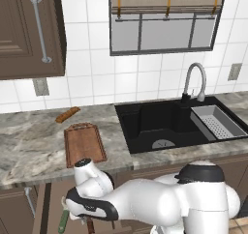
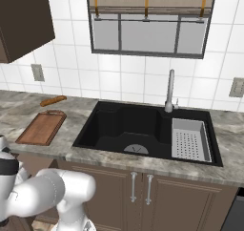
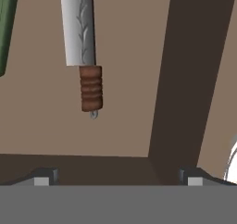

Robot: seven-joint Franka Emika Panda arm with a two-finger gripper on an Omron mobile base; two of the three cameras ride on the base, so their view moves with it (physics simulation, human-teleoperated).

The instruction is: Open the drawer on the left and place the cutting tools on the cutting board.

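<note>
Two of my fingertips (image 3: 44, 177) are showing at the bottom of the hand view, standing far apart near the left and right edges, so my gripper (image 3: 118, 177) is gaping as wide as it goes and is clasping nothing. Above the gap, in the upper left of that frame, a pale grey bladed tool (image 3: 78, 26) with a ribbed reddish-brown handle is lying on the tan floor of the drawer (image 3: 125, 79), which is standing open. The green handle of the peeler (image 3: 6, 31) is poking in at the far upper left edge, just beside the blade. A dark wooden wall of the drawer is running down the right side.

In the left base view my hand is reaching low at the bottom left, over the open drawer, where the peeler is lying at the bottom edge. Above it, the cutting board (image 1: 85, 143) is lying bare on the counter (image 1: 29, 146) left of centre, with a bread stick (image 1: 67, 114) near its far end. A black sink (image 1: 160, 124) is filling the middle right.
</note>
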